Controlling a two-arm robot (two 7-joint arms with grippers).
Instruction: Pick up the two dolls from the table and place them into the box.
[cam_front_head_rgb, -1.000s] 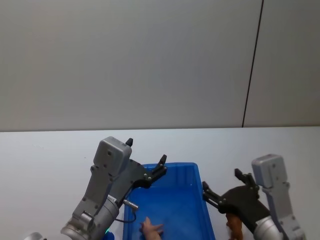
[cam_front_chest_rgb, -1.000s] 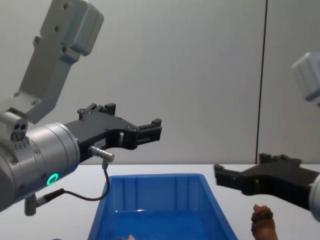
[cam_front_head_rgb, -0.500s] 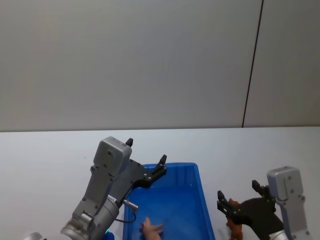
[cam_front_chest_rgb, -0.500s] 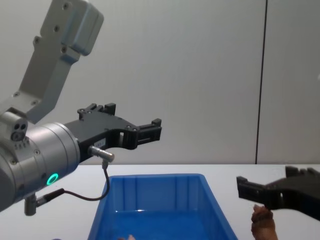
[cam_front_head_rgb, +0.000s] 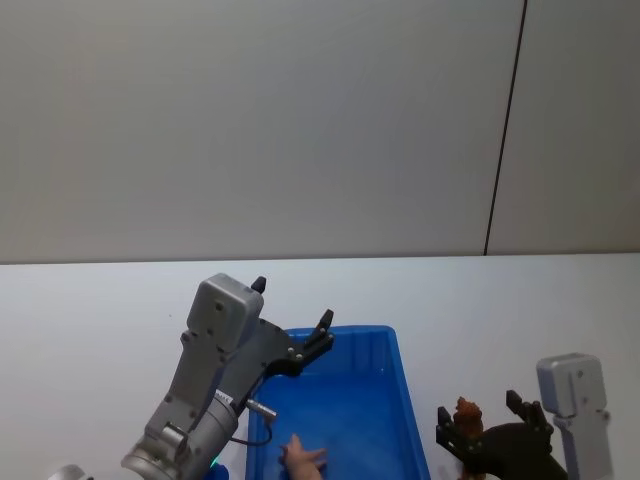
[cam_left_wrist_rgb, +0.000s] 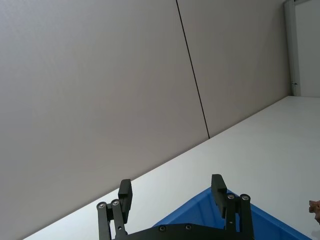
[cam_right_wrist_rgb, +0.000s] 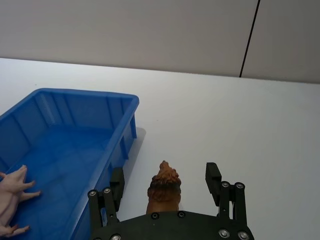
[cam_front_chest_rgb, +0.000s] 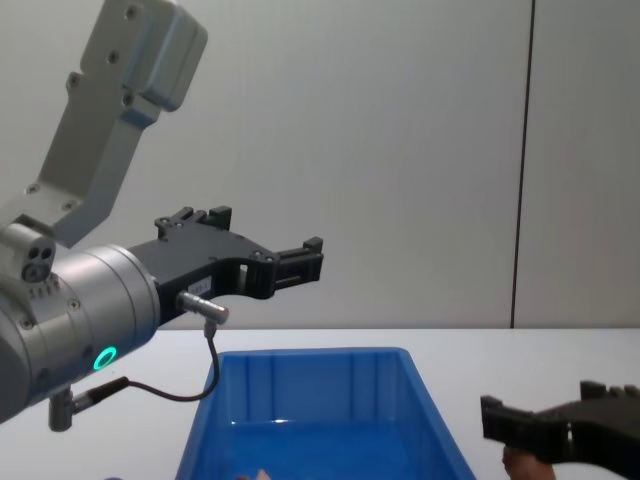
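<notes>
We see a bright blue box (cam_right_wrist_rgb: 85, 94), its inner walls ribbed in the same blue. The pale pink doll (cam_right_wrist_rgb: 12, 200) is one plain tone, and the reddish-brown doll (cam_right_wrist_rgb: 163, 187) runs from orange-brown to a darker brown. The table (cam_front_head_rgb: 100, 300) is plain white. The wall (cam_front_head_rgb: 250, 130) is an even light grey, cut by one thin dark vertical line (cam_front_head_rgb: 505, 130). The left gripper (cam_left_wrist_rgb: 172, 192) and right gripper (cam_right_wrist_rgb: 165, 175) are matte black with small silver screw heads. The left arm (cam_front_chest_rgb: 130, 60) is silver-grey, with a glowing green ring (cam_front_chest_rgb: 103, 357).
</notes>
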